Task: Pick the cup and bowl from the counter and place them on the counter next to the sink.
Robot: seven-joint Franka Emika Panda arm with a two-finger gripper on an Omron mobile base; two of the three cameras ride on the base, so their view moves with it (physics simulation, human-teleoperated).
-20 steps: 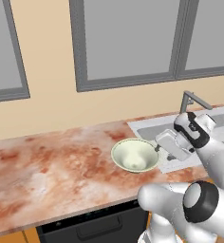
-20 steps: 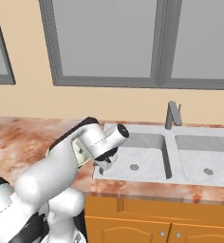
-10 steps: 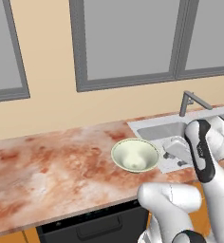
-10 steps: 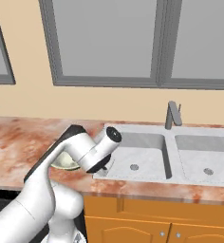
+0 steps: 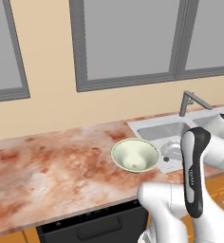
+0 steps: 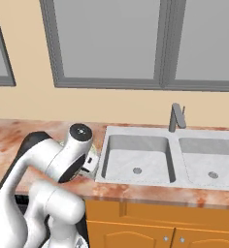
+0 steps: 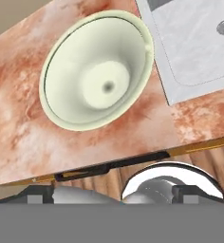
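Sitting just at nine o'clock of the sink (image 5: pixel 168 130), the bowl (image 5: pixel 135 155) looked placed, gripper (image 6: pixel 90 162) spread empty, the cup not in sight.

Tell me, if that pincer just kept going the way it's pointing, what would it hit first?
Most likely the bowl, which sits directly ahead of it on the counter beside the sink. The open pincer holds nothing.

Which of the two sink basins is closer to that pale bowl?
The left basin: the bowl sits on the counter just beside its outer rim; the other basin lies beyond it.
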